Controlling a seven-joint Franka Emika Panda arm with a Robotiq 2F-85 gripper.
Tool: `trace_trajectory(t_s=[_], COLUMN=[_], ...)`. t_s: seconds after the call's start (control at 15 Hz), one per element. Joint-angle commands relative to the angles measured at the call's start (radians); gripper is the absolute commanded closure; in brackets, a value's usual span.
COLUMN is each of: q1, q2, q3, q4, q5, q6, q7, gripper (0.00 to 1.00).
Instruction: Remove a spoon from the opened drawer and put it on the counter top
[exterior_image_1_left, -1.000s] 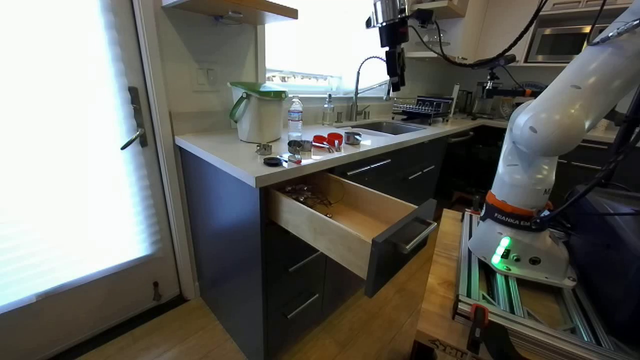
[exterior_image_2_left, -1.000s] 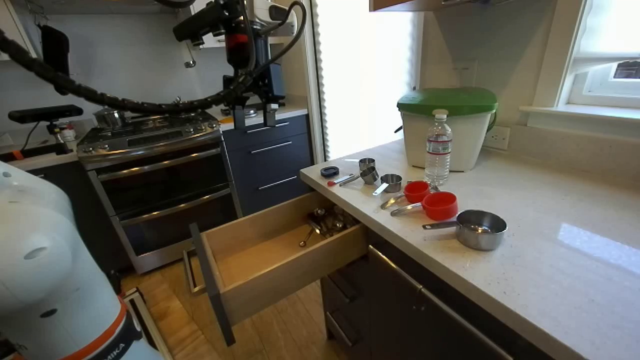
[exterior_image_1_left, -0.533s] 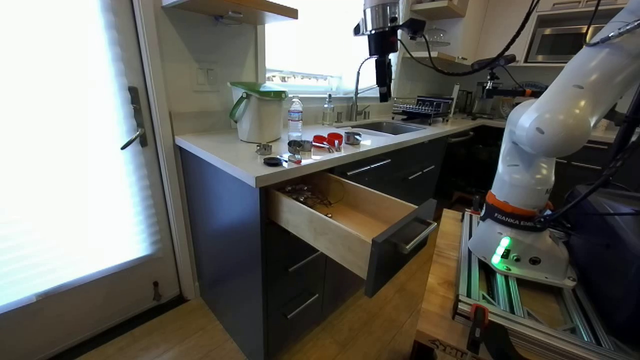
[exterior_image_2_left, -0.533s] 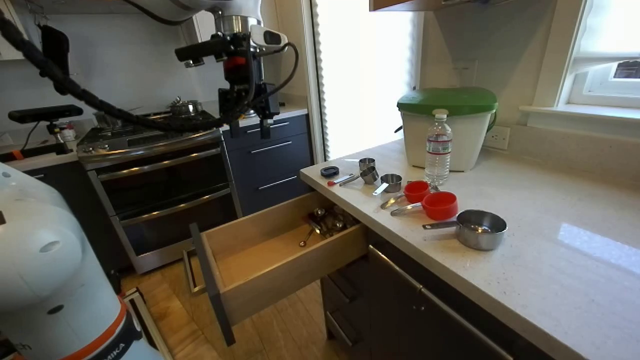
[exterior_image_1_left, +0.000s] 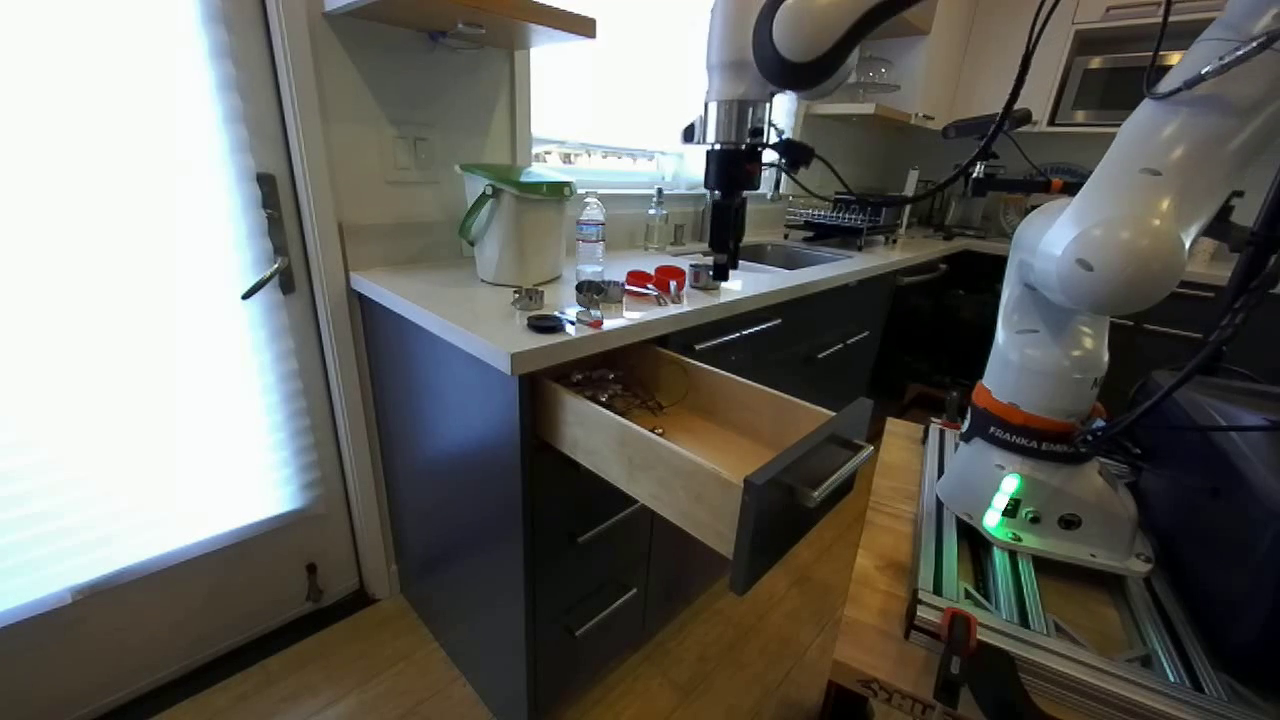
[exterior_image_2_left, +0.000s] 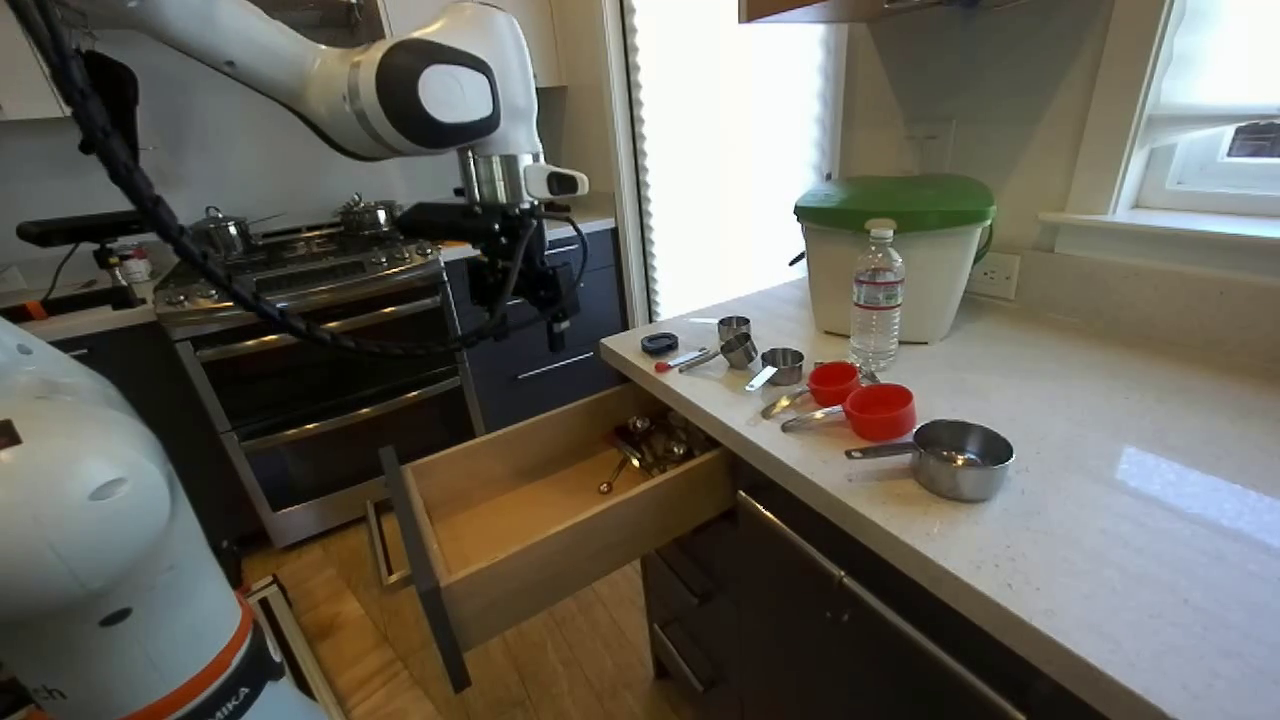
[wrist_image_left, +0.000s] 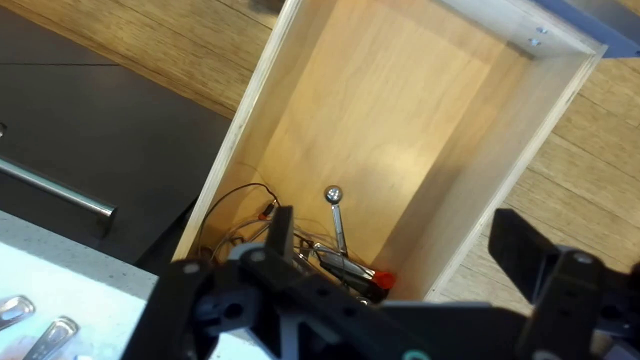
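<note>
The drawer (exterior_image_1_left: 640, 485) is pulled open; it also shows in an exterior view (exterior_image_2_left: 590, 545) and the wrist view (wrist_image_left: 380, 110). In its inner end lies a tangle of metal utensils and thin wires (exterior_image_2_left: 670, 445). A silver spoon with a small round bowl (wrist_image_left: 337, 220) sticks out of the tangle onto the bare drawer floor. My gripper (wrist_image_left: 392, 227) is open and empty, its fingers wide apart. It hangs above the drawer in both exterior views (exterior_image_1_left: 722, 272) (exterior_image_2_left: 558, 335), apart from the spoon. The pale counter top (exterior_image_2_left: 1090, 500) is beside and above the drawer.
Steel measuring cups (exterior_image_2_left: 962, 460), red cups (exterior_image_2_left: 880, 412) and a black lid (exterior_image_2_left: 659, 344) stand on the counter near its edge. A water bottle (exterior_image_2_left: 877, 300) and a green-lidded bin (exterior_image_2_left: 900, 270) stand behind them. The drawer's front panel (exterior_image_1_left: 800, 490) rises at its outer end.
My gripper has moved down toward the drawer, and to the left in the exterior view with the robot base. The drawer, utensils and cups have not moved.
</note>
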Motion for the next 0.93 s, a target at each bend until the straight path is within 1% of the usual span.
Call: trace_trajectory(t_s=[0.0,0.2,0.67,0.73,0.8,0.87], q1=[-0.014,-0.018,-0.008,-0.007,-0.010,-0.009], q2=[0.085,0.169,0.348,0.368,0.327,0.346], q3=[-0.006,0.007,0.043,0.049,0.039,0.044], q4=[-0.066,-0.091,-0.113,-0.110,-0.104,-0.104], q5=[-0.002,-0.006,-0.031,-0.049,-0.018,-0.025], q6=[0.181,0.302,0.481,0.490,0.449,0.461], q7=[-0.009,0.018,0.038,0.030,0.016,0.016], gripper=[0.00,0.00,0.00,0.00,0.00,0.00])
